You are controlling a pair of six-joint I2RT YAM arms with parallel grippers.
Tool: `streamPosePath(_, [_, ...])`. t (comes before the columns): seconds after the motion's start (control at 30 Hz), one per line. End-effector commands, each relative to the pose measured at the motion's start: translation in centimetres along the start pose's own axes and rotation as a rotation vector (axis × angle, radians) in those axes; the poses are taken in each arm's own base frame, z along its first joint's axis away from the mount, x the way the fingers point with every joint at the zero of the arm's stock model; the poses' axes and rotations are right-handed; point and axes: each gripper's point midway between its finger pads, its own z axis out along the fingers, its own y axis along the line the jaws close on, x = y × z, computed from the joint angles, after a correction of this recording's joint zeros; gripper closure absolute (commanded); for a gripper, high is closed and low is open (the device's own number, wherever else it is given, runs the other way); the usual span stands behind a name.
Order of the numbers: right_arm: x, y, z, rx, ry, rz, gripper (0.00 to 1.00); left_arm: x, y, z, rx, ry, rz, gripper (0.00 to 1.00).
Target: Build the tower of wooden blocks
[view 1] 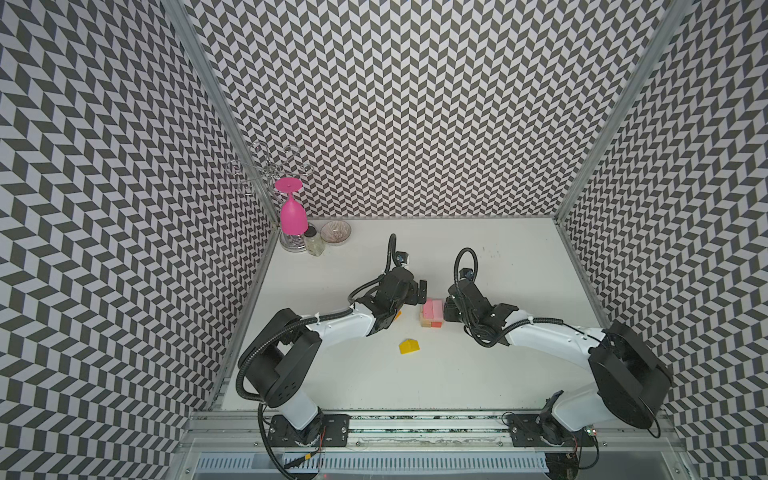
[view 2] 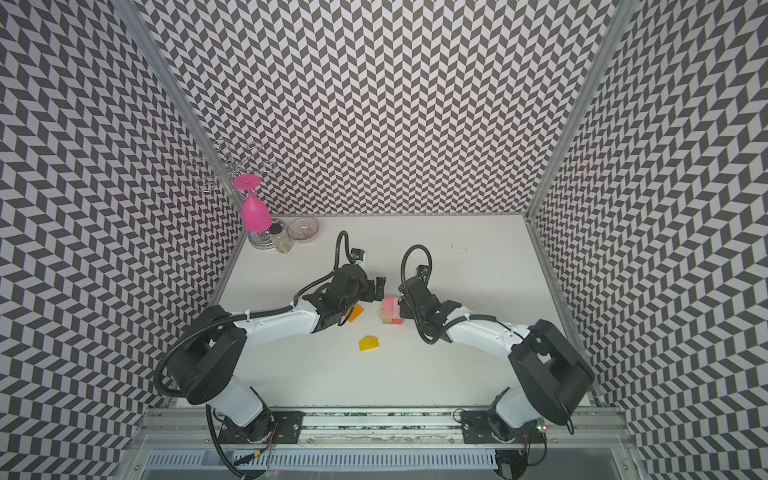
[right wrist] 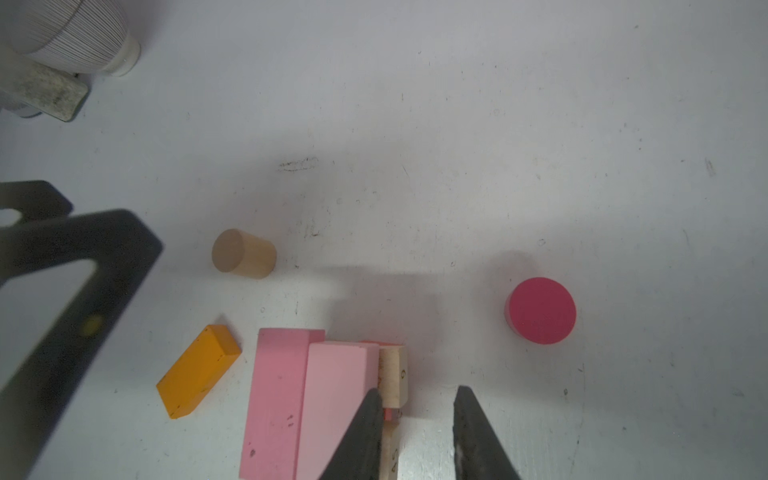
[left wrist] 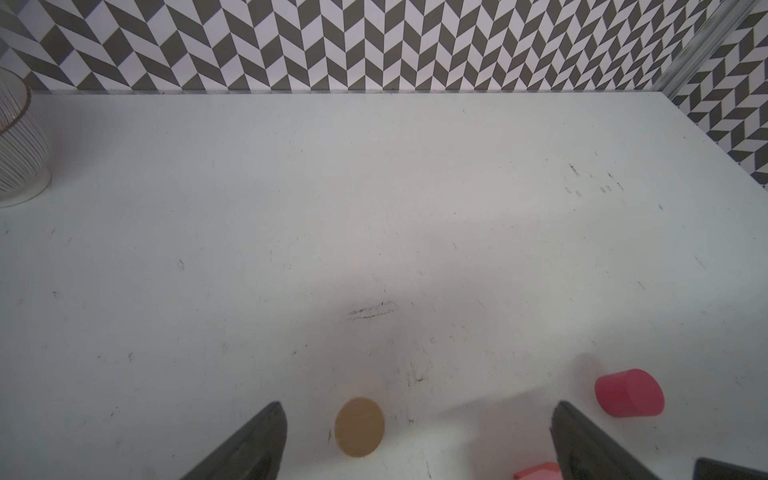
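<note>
Inward bend left arm (view 1: pixel 332 326) and right arm (view 1: pixel 548 336), flanking the tower (view 1: pixel 432 313).

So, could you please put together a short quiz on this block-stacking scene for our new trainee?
1. True or false: the yellow house-shaped block already sits on the tower.
2. In the left wrist view, what shows between the jaws of the open left gripper? A. tan cylinder B. orange bar C. pink bar
3. In the right wrist view, how many cylinders are loose on the table?

Key:
1. False: it lies on the table, apart from the tower.
2. A.
3. Two: the tan cylinder and the red cylinder.
</note>
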Motion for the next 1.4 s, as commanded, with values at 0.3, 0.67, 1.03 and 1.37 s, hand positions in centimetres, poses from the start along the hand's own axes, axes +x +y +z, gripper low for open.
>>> streamPosePath(0.3, [-1.1,-0.8,-1.1,0.012,-0.068,0.022,0.68,2.9,0.4,3.6,-0.059,0.125,0.080,0.01])
streamPosePath(0.67, [-1.0,-0.8,-0.9,0.012,-0.062,0.020,0.68,3.4,-0.1,3.2,-0.035,0.134,0.080,0.01])
streamPosePath(1.03, [-0.7,-0.9,-0.7,0.013,-0.055,0.018,0.68,3.4,-0.9,2.2,-0.009,0.129,0.084,0.01])
streamPosePath(1.37, [-0.7,-1.0,-0.8,0.015,-0.056,0.018,0.68,3.5,-1.2,1.9,-0.001,0.130,0.087,0.01])
